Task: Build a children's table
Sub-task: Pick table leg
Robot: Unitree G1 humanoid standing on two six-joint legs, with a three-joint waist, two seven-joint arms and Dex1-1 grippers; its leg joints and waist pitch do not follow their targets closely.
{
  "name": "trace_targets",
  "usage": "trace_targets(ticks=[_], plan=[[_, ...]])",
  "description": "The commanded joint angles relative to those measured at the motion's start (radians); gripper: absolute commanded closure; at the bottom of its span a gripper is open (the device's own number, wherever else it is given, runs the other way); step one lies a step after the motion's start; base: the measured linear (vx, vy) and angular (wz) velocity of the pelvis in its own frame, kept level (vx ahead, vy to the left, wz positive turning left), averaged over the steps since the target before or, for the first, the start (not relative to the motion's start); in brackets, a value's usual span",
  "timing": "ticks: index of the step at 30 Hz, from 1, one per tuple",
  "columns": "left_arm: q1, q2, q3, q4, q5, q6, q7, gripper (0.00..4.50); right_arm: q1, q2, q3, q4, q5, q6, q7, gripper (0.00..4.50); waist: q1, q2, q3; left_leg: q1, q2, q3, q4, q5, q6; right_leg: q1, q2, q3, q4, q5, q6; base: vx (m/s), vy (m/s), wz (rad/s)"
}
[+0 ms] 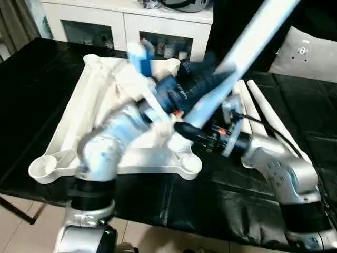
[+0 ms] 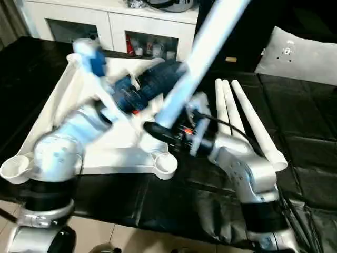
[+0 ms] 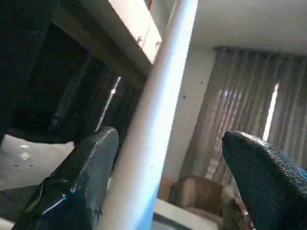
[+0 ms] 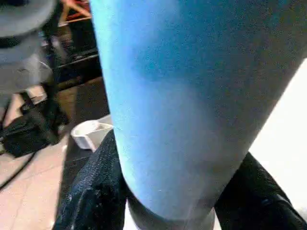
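Black-covered table [image 1: 37,105] under tabletop [image 1: 79,113], spare legs [image 2: 242,118]

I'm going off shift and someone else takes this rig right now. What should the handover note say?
Left gripper: fingers spread, the raised leg running between them, touching one finger at most; not a firm grip.
Right gripper: shut on the raised leg near its thick end, just above the near right corner socket.
Table top: upside down on the black cover, ribbed side up.
Three spare legs: lying side by side on the cover, right of the top.
Done: none visibly seated.
Left: seat this leg in the socket, then fit the other three.
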State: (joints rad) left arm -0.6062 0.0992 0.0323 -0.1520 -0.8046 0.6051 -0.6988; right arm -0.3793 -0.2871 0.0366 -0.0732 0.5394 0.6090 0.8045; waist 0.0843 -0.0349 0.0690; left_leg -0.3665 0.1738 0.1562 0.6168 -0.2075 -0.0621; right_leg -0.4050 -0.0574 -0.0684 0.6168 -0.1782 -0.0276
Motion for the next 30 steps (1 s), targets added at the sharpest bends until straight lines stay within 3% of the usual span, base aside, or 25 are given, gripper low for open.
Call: trace_targets(ticks=[1, 2, 4, 6, 8, 9, 10, 12, 13, 15, 21, 23, 26, 28, 30], plan=[[0.007, 0.064, -0.024, 0.001, 0.076, -0.002, -0.041, 0.58, 0.014, -0.015, -0.039, -0.041, 0.008, 0.020, -0.024, 2.60, -0.001, 0.000, -0.074, 0.001, 0.045, -0.009, -0.074, -0.087, 0.016, 0.066, -0.077, 0.052, -0.077, -0.258, -0.131, 0.000, 0.000, 0.00], [0.017, 0.099, -0.040, -0.001, 0.113, -0.004, -0.060, 0.58, 0.023, -0.019, -0.046, -0.055, 0.011, 0.028, -0.033, 2.60, -0.002, 0.004, -0.073, 0.005, 0.047, -0.010, -0.076, -0.086, 0.013, 0.062, -0.075, 0.053, -0.078, -0.268, -0.111, 0.000, 0.000, 0.00], [0.046, 0.180, -0.092, -0.004, 0.196, -0.019, -0.100, 0.58, 0.041, -0.025, -0.063, -0.063, -0.006, 0.020, -0.069, 2.60, -0.002, 0.009, -0.073, 0.008, 0.048, -0.010, -0.078, -0.084, 0.004, 0.058, -0.075, 0.053, -0.077, -0.263, -0.106, 0.000, 0.000, 0.00], [0.087, 0.283, -0.170, -0.006, 0.282, -0.045, -0.142, 0.58, 0.059, -0.025, -0.082, -0.050, -0.053, -0.009, -0.143, 2.60, -0.001, 0.013, -0.074, 0.012, 0.049, -0.010, -0.079, -0.090, -0.010, 0.055, -0.077, 0.054, -0.076, -0.258, -0.110, 0.000, 0.000, 0.00], [0.102, 0.316, -0.202, -0.006, 0.320, -0.064, -0.156, 0.58, 0.065, -0.030, -0.080, -0.046, -0.080, -0.024, -0.163, 2.60, 0.000, 0.018, -0.074, 0.014, 0.050, -0.010, -0.082, -0.094, -0.024, 0.054, -0.075, 0.055, -0.071, -0.224, -0.124, 0.000, 0.000, 0.00], [0.124, 0.358, -0.247, -0.003, 0.368, -0.085, -0.161, 0.58, 0.079, -0.034, -0.080, -0.046, -0.104, -0.024, -0.195, 2.60, 0.000, 0.018, -0.074, 0.015, 0.050, -0.009, -0.082, -0.099, -0.027, 0.053, -0.075, 0.055, -0.071, -0.219, -0.128, 0.000, 0.000, 0.00], [0.143, 0.397, -0.297, 0.017, 0.433, -0.130, -0.175, 0.58, 0.089, -0.033, -0.081, -0.051, -0.116, -0.012, -0.220, 2.60, 0.000, 0.024, -0.068, 0.014, 0.048, -0.010, -0.085, -0.124, -0.030, 0.053, -0.075, 0.056, -0.074, -0.233, -0.128, 0.000, 0.000, 0.00], [0.163, 0.427, -0.332, 0.040, 0.474, -0.169, -0.208, 0.58, 0.094, -0.027, -0.086, -0.060, -0.124, 0.011, -0.252, 2.60, -0.003, 0.022, -0.067, 0.015, 0.047, -0.009, -0.087, -0.152, -0.036, 0.054, -0.076, 0.057, -0.077, -0.264, -0.121, 0.000, 0.000, 0.00], [0.169, 0.435, -0.342, 0.050, 0.488, -0.179, -0.218, 0.75, 0.098, -0.028, -0.082, -0.067, -0.133, 0.014, -0.262, 2.60, -0.004, 0.026, -0.062, 0.014, 0.047, -0.010, -0.089, -0.169, -0.040, 0.053, -0.077, 0.058, -0.079, -0.284, -0.119, 0.000, 0.000, 0.00], [0.180, 0.456, -0.370, 0.076, 0.534, -0.215, -0.240, 0.92, 0.110, -0.028, -0.079, -0.085, -0.150, 0.026, -0.293, 2.60, -0.007, 0.023, -0.060, 0.016, 0.046, -0.010, -0.090, -0.190, -0.041, 0.052, -0.077, 0.059, -0.083, -0.307, -0.115, 0.000, 0.000, 0.00], [0.173, 0.479, -0.428, 0.188, 0.626, -0.318, -0.259, 1.42, 0.137, -0.013, -0.081, -0.128, -0.148, 0.020, -0.324, 2.60, -0.006, 0.021, -0.057, 0.016, 0.042, -0.009, -0.093, -0.188, -0.025, 0.049, -0.079, 0.060, -0.093, -0.357, -0.087, 0.000, 0.000, 0.00], [0.173, 0.491, -0.441, 0.225, 0.643, -0.348, -0.285, 1.63, 0.140, -0.023, -0.052, -0.139, -0.179, 0.007, -0.332, 2.60, -0.007, 0.021, -0.057, 0.015, 0.042, -0.009, -0.094, -0.178, -0.023, 0.050, -0.077, 0.059, -0.092, -0.344, -0.086, 0.000, 0.000, 0.00], [0.174, 0.494, -0.442, 0.258, 0.657, -0.375, -0.315, 1.88, 0.144, -0.015, -0.038, -0.148, -0.195, -0.033, -0.338, 2.60, -0.012, 0.025, -0.057, 0.015, 0.045, -0.010, -0.096, -0.164, -0.029, 0.051, -0.077, 0.059, -0.084, -0.282, -0.112, 0.000, 0.000, 0.00], [0.176, 0.501, -0.447, 0.275, 0.662, -0.388, -0.346, 2.02, 0.151, -0.018, -0.019, -0.155, -0.214, -0.109, -0.313, 2.60, -0.016, 0.027, -0.055, 0.014, 0.046, -0.009, -0.097, -0.175, -0.027, 0.051, -0.079, 0.060, -0.083, -0.262, -0.130, 0.000, 0.000, 0.00], [0.182, 0.508, -0.449, 0.274, 0.660, -0.388, -0.362, 2.17, 0.159, -0.029, -0.010, -0.166, -0.202, -0.091, -0.291, 2.60, -0.020, 0.026, -0.052, 0.015, 0.048, -0.010, -0.099, -0.182, -0.021, 0.051, -0.077, 0.060, -0.081, -0.249, -0.141, 0.000, 0.000, 0.00]])
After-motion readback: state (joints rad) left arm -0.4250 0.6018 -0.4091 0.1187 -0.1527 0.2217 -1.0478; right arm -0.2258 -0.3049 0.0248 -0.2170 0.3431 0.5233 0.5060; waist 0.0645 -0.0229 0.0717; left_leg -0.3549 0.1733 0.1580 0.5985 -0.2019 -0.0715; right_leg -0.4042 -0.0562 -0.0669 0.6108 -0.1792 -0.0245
